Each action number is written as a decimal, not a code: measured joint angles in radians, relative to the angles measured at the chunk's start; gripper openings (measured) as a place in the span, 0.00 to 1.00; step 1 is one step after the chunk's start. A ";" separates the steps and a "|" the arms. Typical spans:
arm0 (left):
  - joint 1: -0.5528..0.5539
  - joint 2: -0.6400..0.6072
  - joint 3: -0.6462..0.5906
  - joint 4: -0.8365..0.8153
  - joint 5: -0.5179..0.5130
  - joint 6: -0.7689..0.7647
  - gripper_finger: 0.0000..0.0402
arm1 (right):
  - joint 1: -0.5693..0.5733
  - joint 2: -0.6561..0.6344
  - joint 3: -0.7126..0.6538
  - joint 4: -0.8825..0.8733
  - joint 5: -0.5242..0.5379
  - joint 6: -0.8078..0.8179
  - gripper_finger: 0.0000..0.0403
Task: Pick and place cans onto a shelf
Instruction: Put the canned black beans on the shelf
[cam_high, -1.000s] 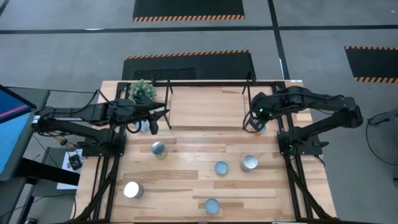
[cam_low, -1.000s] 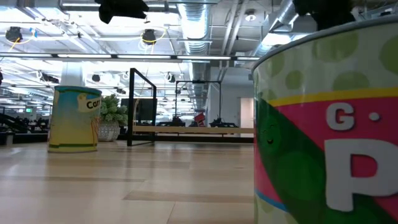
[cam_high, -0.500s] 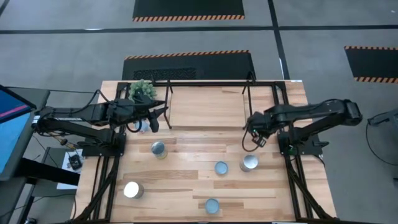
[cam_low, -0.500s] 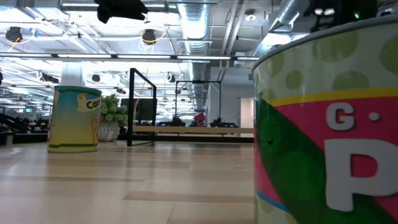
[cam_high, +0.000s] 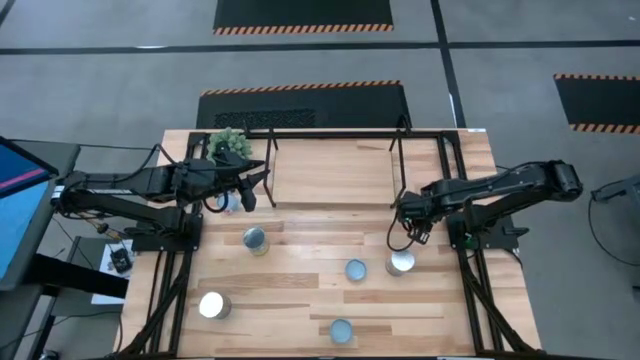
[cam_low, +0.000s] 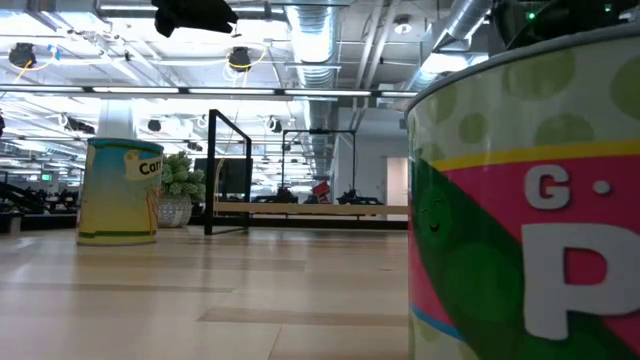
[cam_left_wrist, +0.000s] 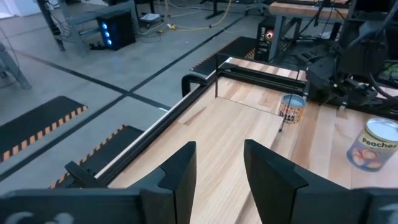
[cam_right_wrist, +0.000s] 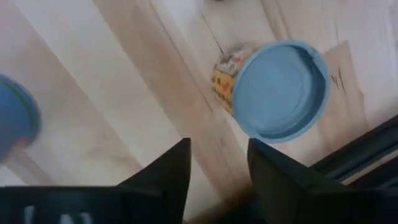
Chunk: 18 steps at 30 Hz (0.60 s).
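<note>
Several cans stand on the table in front of the shelf (cam_high: 335, 172): one near the middle left (cam_high: 255, 240), one at the centre (cam_high: 355, 270), one at the right (cam_high: 401, 262), and two by the front edge. My right gripper (cam_high: 412, 228) hangs open just behind the right can. In the right wrist view another can shows a bluish top and a yellow label beyond the open gripper (cam_right_wrist: 217, 152). My left gripper (cam_high: 248, 192) waits open at the shelf's left end. The left wrist view shows an orange-labelled can (cam_left_wrist: 291, 109) by a shelf leg.
A spiky green plant (cam_high: 229, 143) stands at the back left corner beside the shelf. The black table frame (cam_high: 180, 290) runs along both sides. In the low view a pink and green can (cam_low: 520, 200) fills the right foreground, and a yellow can (cam_low: 120, 190) stands at the left.
My right gripper has moved from the shelf's right end toward the table's front, ending close behind the right can. The left arm has not moved.
</note>
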 joint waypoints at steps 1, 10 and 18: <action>0.000 0.000 0.000 0.000 0.000 0.001 0.31 | -0.001 0.000 0.000 0.001 0.016 -0.001 0.49; 0.000 0.000 0.000 -0.025 0.000 0.004 0.31 | -0.005 0.000 0.000 0.018 0.140 -0.078 0.56; 0.000 0.000 0.000 -0.048 0.000 -0.004 0.31 | -0.005 0.000 0.000 0.041 0.129 -0.133 0.53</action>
